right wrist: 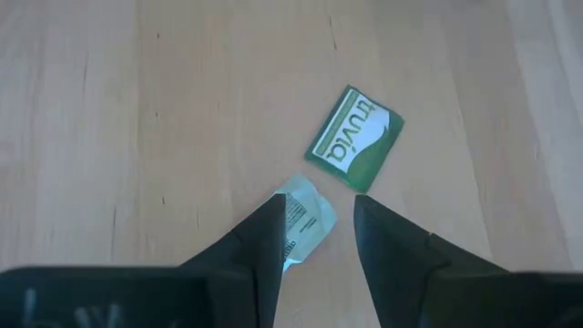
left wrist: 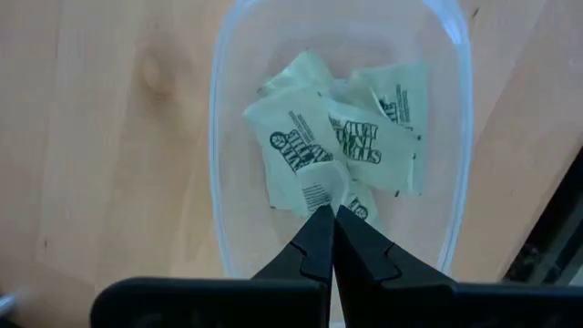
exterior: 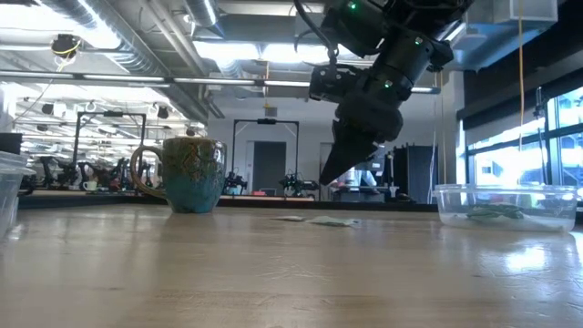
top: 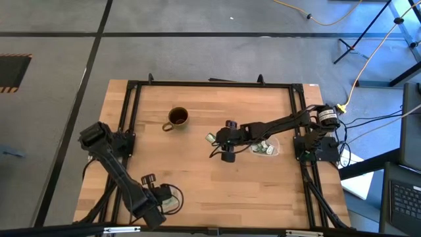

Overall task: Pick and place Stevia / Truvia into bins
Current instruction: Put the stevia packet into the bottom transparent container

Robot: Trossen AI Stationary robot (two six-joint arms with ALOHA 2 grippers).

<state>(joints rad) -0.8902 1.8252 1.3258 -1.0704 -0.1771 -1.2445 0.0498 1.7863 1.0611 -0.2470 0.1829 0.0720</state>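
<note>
Right end effector point(right wrist: 314, 232) hangs over mid-tabletop with jaws parted, holding nothing; its wrist view alone shows two sachets beneath: a green-and-white flat paper packet point(right wrist: 354, 138) reading "truvia", lying at 1 o'clock from a crumpled pale sachet point(right wrist: 302, 219) with fine print too small to read, sitting between the fingertips. Low view shows both only as thin flat slips on the pale wood-plank tabletop point(exterior: 273, 273). Left end effector point(left wrist: 330, 239), clenched on nothing, hovers over a shallow clear plastic bin with rounded corners point(left wrist: 219, 137) holding several pale sachets point(left wrist: 351, 137), dark lettering unreadable. Second clear bin point(top: 271, 150) lies at 3 o'clock from the right end effector; glazed brown-and-teal ceramic mug point(exterior: 189, 173) at 10 o'clock.
</note>
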